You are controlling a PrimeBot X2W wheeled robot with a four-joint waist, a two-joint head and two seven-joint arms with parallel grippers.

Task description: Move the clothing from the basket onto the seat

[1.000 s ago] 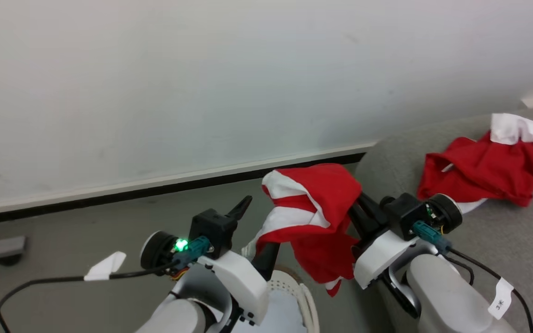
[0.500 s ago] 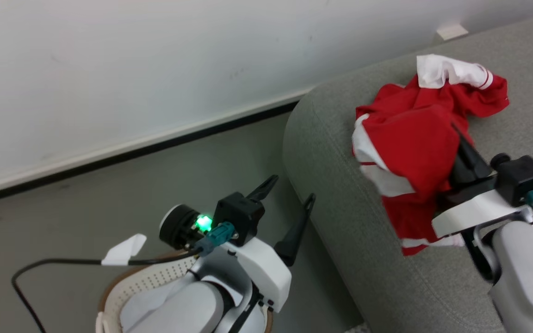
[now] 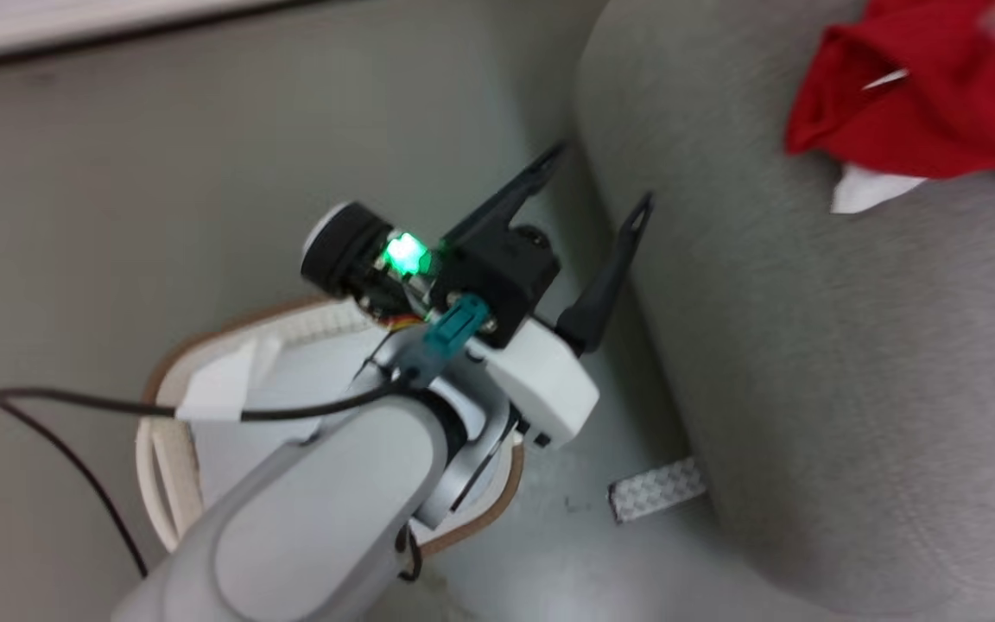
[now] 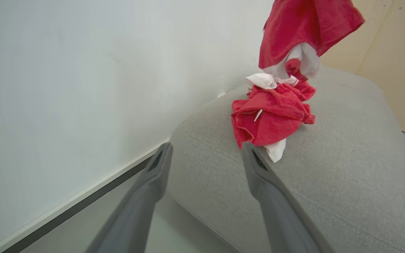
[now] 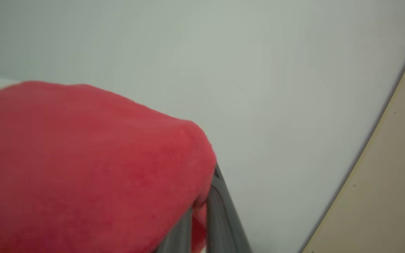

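At the far left, down on the floor (image 3: 48,216), stands the basket (image 3: 155,471), with the robot's left arm reaching over it. The part of its inside that I can see is pale, with no red in it; the arm hides the rest. The left gripper (image 3: 598,177) hangs above the gap between basket and seat, its two dark fingers spread wide apart and nothing between them.

Right of it rises the seat (image 3: 808,345), its rounded left edge close beside the basket. Near the seat's far edge, by the wall (image 4: 65,88), lies a crumpled heap of clothing (image 4: 272,119), red with a white flap poking out at the front.

Just above that heap dangles a hanging garment (image 4: 304,35), red over white, its lower folds close to or brushing the heap; I cannot tell which. The right gripper (image 5: 204,214) has its fingers pressed together on this red cloth, which drapes over them.

To my eye the placing step is in hand: the garment is over the seat but not yet let go. The next move calls for lowering it a little, parting the right fingers so the cloth drops onto the seat, and drawing clear without snagging it.
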